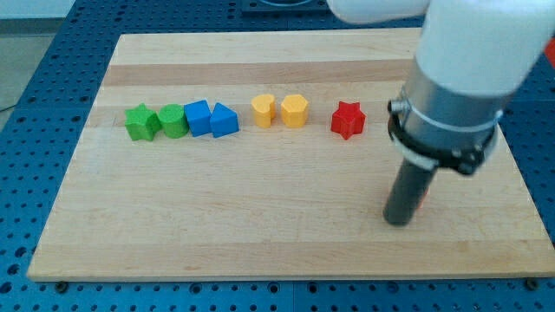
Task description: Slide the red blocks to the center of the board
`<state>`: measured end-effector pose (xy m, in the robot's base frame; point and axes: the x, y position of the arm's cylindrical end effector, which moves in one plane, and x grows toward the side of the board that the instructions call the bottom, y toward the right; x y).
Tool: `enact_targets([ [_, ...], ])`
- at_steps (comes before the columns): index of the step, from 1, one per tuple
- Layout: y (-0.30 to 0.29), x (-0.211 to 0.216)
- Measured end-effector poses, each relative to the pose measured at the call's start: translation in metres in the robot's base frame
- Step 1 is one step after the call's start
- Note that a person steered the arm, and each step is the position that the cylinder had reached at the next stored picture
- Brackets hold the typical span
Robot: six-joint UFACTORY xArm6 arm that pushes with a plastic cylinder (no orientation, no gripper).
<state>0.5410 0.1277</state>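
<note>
Camera view: wooden worktop [260,234] on a blue perforated base [52,52]; row of blocks across the upper half. From the view's left: green star [140,122] touching green cylinder [173,120], touching blue cube [198,117], touching blue triangular block [224,120]; then a gap, yellow rounded block [263,110] just beside yellow hexagonal block [294,111]; another gap, then red star [348,120] alone at the row's right end. White and grey arm [460,78] descending from the view's top right, ending in a dark rod; no fingers on this rig, so nothing open, closed or gripping. My tip [397,221] resting low on the board's right side. Red star up and to the view's left of my tip, apart from it. Sliver of red [421,198] just at the rod's right edge, mostly hidden; shape impossible to tell. All other blocks well to the left of my tip.
</note>
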Motion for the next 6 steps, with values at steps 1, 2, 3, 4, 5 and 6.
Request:
enact_targets([
  [1, -0.001, -0.014],
  [2, 0.0, 0.007],
  [3, 0.02, 0.006],
  [4, 0.025, -0.02],
  [5, 0.023, -0.057],
  [6, 0.021, -0.067],
])
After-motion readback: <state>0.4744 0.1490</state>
